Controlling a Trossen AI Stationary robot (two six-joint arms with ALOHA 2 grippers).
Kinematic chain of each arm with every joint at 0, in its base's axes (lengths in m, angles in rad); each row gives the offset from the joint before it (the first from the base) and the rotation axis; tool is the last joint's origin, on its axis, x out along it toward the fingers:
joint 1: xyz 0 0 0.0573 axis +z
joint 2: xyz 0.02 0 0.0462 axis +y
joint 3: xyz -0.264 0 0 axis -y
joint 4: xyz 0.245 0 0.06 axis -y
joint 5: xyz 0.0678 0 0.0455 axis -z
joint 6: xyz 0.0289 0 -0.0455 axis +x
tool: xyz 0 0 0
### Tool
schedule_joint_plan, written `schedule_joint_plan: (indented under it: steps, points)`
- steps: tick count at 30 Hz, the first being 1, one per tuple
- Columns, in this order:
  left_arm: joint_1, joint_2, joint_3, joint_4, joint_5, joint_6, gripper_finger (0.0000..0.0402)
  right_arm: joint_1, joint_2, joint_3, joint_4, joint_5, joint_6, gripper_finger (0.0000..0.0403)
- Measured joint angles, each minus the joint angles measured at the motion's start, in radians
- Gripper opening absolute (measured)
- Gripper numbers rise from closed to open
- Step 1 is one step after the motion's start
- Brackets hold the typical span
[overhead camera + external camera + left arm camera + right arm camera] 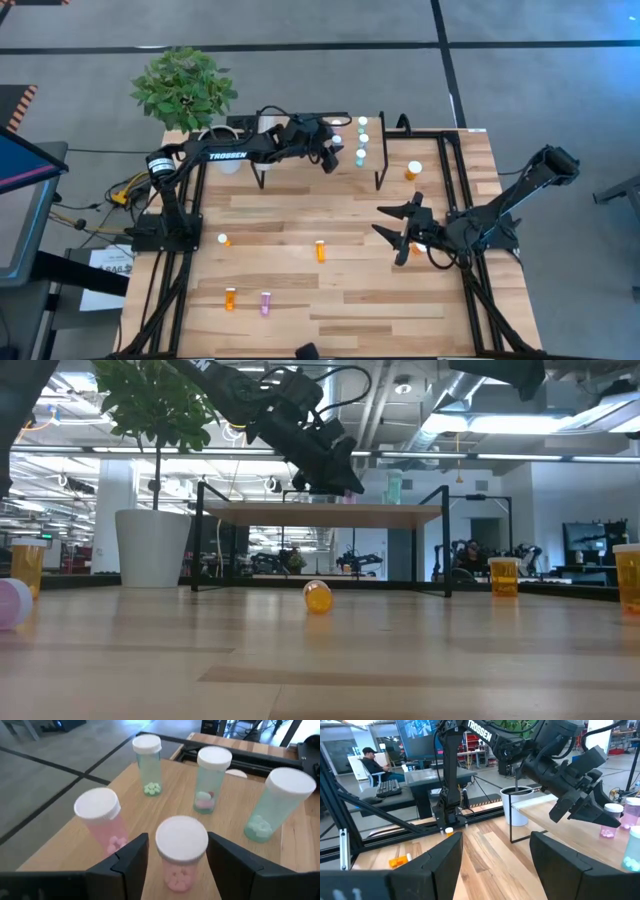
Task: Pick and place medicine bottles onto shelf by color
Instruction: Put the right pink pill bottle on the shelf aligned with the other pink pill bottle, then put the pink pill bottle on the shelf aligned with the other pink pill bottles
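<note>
Pills are resolved only in the two wrist views: left gripper (177, 857) is spread around a pink bottle (181, 852) standing on the shelf (150, 810), without clamping. Right gripper (398, 232) is held apart mid-table.

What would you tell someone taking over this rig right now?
Left gripper: over the shelf, fingers open either side of a pink bottle standing there, not gripping it.
Right gripper: open, empty, above the table at its right side.
Done: on the shelf stand two pink bottles and three teal bottles.
Left: on the table, four orange bottles and one pink bottle; another orange bottle sits by the shelf's right end.
</note>
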Motion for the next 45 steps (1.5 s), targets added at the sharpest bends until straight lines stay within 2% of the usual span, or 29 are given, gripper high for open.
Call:
schedule_joint_plan:
  steps: [5, 20, 27, 30, 33, 37, 39, 45]
  points:
    - [0.0, -0.004, 0.0, -0.039, -0.052, -0.004, 0.0194, 0.0, 0.0, 0.0, 0.0, 0.0, 0.001, 0.0255]
    - [-0.009, -0.083, -0.001, -0.154, -0.056, 0.016, 0.0232, 0.0, 0.0, 0.001, 0.004, 0.001, 0.001, 0.0255]
    - [-0.029, -0.22, -0.001, -0.368, -0.036, 0.029, 0.0234, 0.0, 0.0, 0.001, 0.004, 0.001, 0.001, 0.0255]
    - [-0.054, -0.285, -0.001, -0.5, 0.029, 0.017, 0.0234, 0.0, 0.0, 0.001, 0.004, 0.001, -0.001, 0.0255]
    - [-0.124, -0.326, -0.001, -0.628, 0.095, -0.01, 0.0234, 0.0, 0.0, 0.001, 0.008, 0.001, -0.002, 0.0255]
    - [-0.268, -0.331, -0.005, -0.792, 0.091, -0.06, 0.0234, 0.0, 0.0, 0.001, 0.009, 0.001, -0.002, 0.0255]
    - [-0.351, -0.332, -0.03, -0.822, 0.081, -0.088, 0.0234, 0.0, 0.0, 0.001, 0.01, 0.001, -0.002, 0.0255]
    - [-0.573, -0.4, -0.11, -0.955, -0.083, -0.267, 0.0234, 0.0, 0.0, 0.001, 0.009, 0.001, -0.003, 0.0255]
